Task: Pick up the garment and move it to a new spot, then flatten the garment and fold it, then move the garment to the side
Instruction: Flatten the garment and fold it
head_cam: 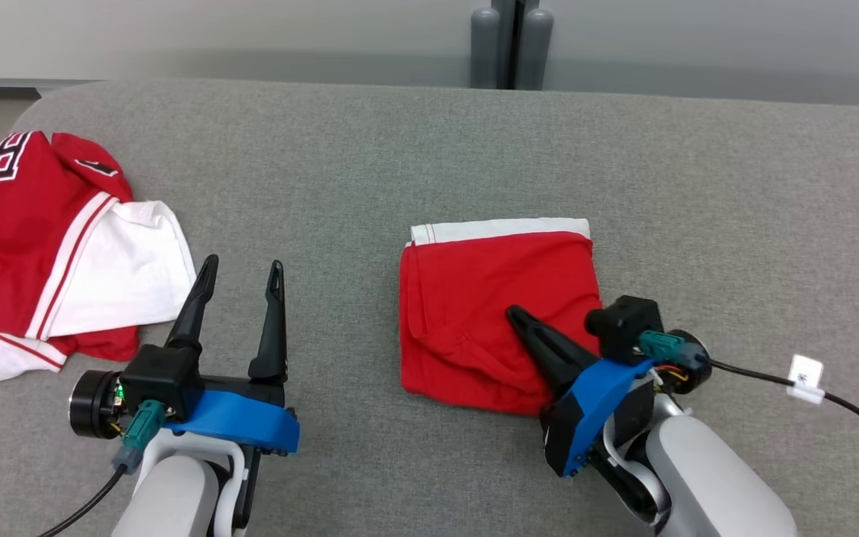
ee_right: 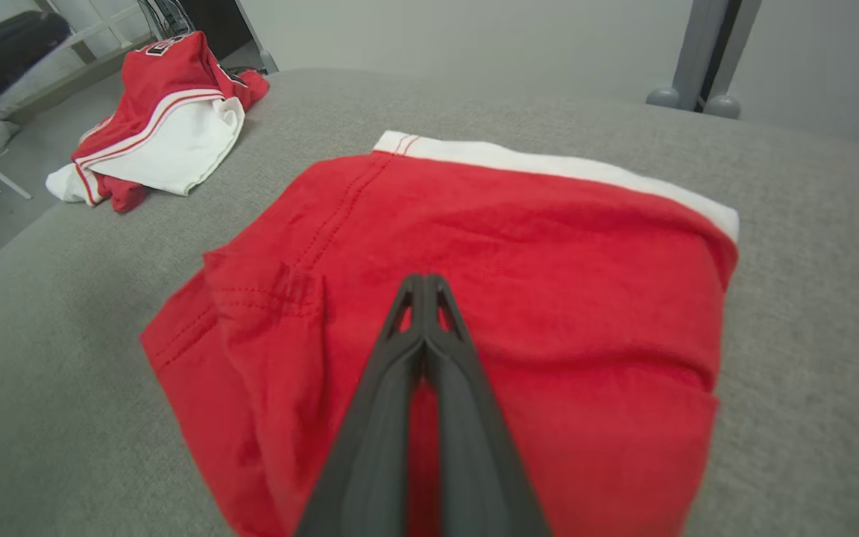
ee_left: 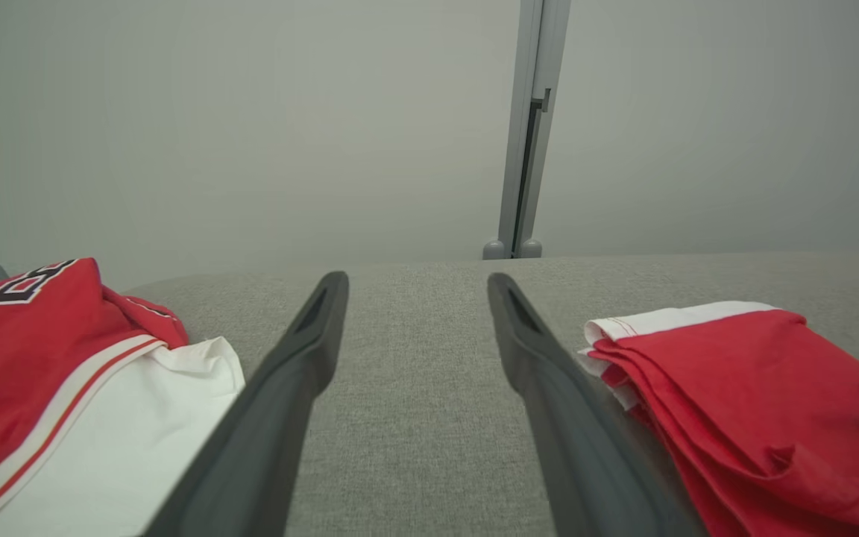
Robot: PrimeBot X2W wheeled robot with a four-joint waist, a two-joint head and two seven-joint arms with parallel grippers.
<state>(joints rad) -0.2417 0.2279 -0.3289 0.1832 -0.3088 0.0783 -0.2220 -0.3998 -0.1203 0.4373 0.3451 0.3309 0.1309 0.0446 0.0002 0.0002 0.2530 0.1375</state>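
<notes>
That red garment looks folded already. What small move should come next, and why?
Probably press down lightly and slide it sideways. The red garment lies folded on the grey table, and the right pincer is shut with its tip over the cloth, no fabric visibly pinched. Only smoothing its rumpled flap and moving it aside seem left.

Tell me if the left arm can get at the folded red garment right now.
Probably yes. The left gripper stands open over bare grey surface, and nothing lies between it and the folded red garment to its right. The shut right gripper hovers over its middle.
</notes>
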